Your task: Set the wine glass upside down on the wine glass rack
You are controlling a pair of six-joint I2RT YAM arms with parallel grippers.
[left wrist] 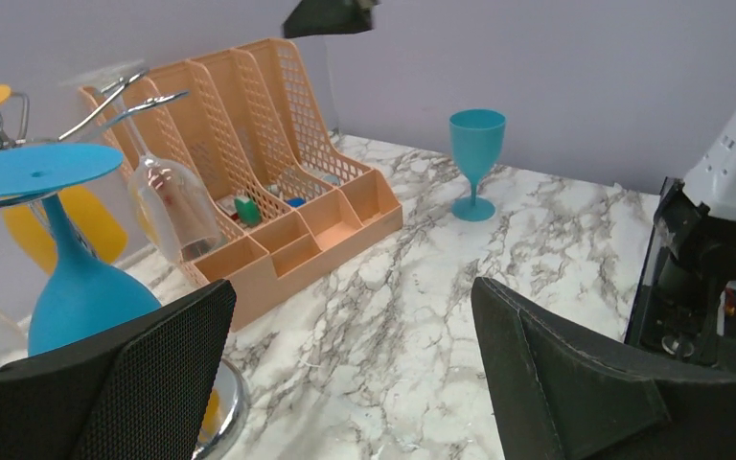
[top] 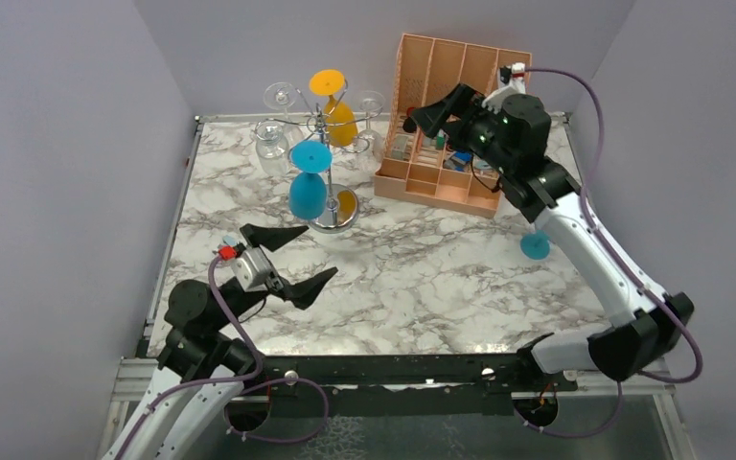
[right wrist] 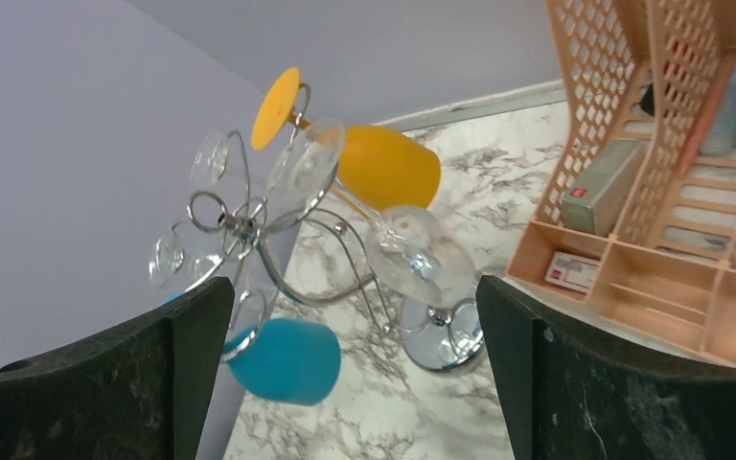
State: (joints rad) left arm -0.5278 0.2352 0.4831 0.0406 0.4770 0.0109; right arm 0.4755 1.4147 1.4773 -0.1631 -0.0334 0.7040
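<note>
Left jaws gape empty, hovering high over the near bench [top: 422,278], likely parked clear of the work. Teal glass [top: 535,246] stands upright on the bench beside the right arm, off the rack. Rack [top: 333,220] mid-bench carries a blue glass [top: 307,195], an orange glass [top: 341,125] and clear ones, all bowl-down, feet caught in the scrolls so they hang. Right jaws, raised before the organiser [top: 431,57], are spread wide with nothing between, facing a clear glass [right wrist: 412,254] that looks seated on its scroll, though its foot is hard to trace.
</note>
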